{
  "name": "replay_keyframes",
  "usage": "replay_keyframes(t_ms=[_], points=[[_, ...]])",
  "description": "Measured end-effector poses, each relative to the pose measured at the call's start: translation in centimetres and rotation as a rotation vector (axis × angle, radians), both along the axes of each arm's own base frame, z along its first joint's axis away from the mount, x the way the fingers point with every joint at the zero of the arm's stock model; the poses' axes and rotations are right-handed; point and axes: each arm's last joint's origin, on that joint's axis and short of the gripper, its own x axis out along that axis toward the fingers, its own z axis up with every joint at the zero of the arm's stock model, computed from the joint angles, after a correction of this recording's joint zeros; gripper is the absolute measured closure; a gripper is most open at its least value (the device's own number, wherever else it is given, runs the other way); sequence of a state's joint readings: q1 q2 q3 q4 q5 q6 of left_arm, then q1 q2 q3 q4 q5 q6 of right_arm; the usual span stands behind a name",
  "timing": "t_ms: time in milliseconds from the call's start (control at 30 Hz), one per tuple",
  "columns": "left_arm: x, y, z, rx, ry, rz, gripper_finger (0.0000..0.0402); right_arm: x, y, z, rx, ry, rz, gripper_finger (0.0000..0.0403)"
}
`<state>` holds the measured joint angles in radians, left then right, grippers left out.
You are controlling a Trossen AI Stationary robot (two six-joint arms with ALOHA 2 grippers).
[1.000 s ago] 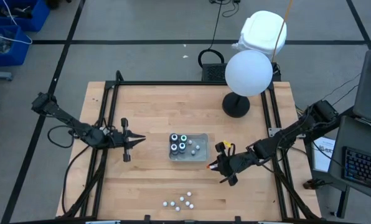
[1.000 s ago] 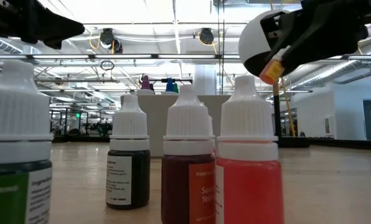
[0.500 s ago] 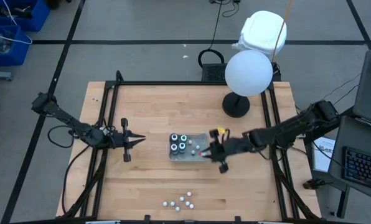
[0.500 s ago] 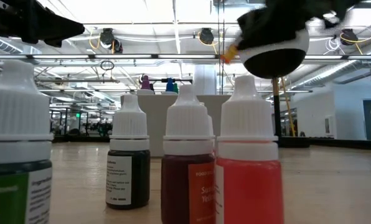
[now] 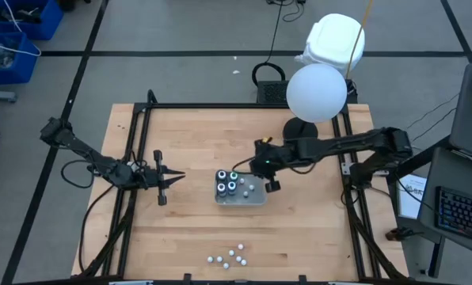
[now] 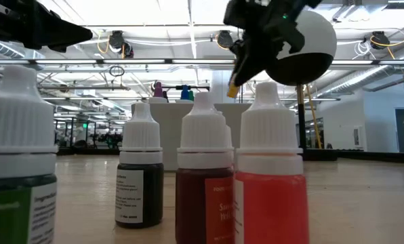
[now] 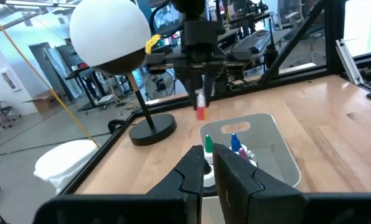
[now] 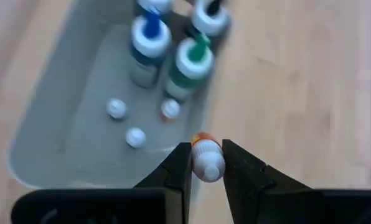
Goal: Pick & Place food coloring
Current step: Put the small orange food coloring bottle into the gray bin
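A clear tray (image 5: pixel 256 195) sits mid-table with several dark food coloring bottles (image 5: pixel 227 182) standing upright in its left half; blue and green tips (image 8: pixel 192 59) show. A few small white bits (image 8: pixel 134 137) lie on its floor. My right gripper (image 5: pixel 257 168) hovers over the tray's far right corner, shut on a red-orange bottle (image 7: pixel 200 107). Left of the tray, my left gripper (image 5: pixel 173 178) waits, pointing level at it, shut and empty (image 7: pixel 208 168). Several more bottles (image 5: pixel 228 257) stand by the near edge, and the low view sees them close up (image 6: pixel 270 176). My right gripper pinches the red-orange bottle by its white cap (image 8: pixel 208 167) between its two fingers, which slant down from the table's right side. The coloured body (image 7: pixel 201 114) hangs below the fingers, lifted clear above the tray.
A white globe lamp (image 5: pixel 316 93) on a black round foot (image 5: pixel 300 133) stands at the table's far right, close behind my right arm. Black frame rails (image 5: pixel 133 158) run along the left and right table edges. Bare wood lies between the tray and the near bottles.
My right gripper has carried the red-orange bottle from the near right of the tray toward the far edge and leftward, rising as it went. It has tipped further down and now stands over the tray's far right corner.
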<state>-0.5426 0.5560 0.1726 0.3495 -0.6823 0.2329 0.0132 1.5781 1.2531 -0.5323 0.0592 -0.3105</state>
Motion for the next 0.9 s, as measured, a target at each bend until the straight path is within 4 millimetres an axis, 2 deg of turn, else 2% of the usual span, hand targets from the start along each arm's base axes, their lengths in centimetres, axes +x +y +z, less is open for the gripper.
replay_keyframes(t_ms=[200, 300, 533, 900], points=[[0.0, 0.0, 0.0, 0.001, 0.003, 0.000, 0.0360, 2.3, 0.7, -1.5, 0.058, 0.105, 0.077, 0.0345], [0.0, 0.0, -0.1, 0.002, 0.005, 0.000, 0.0360, 3.1, 0.8, -2.9, 0.061, 0.174, 0.077, 0.0345], [0.0, 0.0, -0.1, 0.003, 0.007, -0.001, 0.0360, 3.9, 0.8, -5.2, 0.071, 0.252, 0.051, 0.0343], [0.0, 0.0, 0.0, 0.001, 0.004, -0.001, 0.0360, 3.9, 0.7, -5.3, 0.062, 0.246, 0.017, 0.0344]])
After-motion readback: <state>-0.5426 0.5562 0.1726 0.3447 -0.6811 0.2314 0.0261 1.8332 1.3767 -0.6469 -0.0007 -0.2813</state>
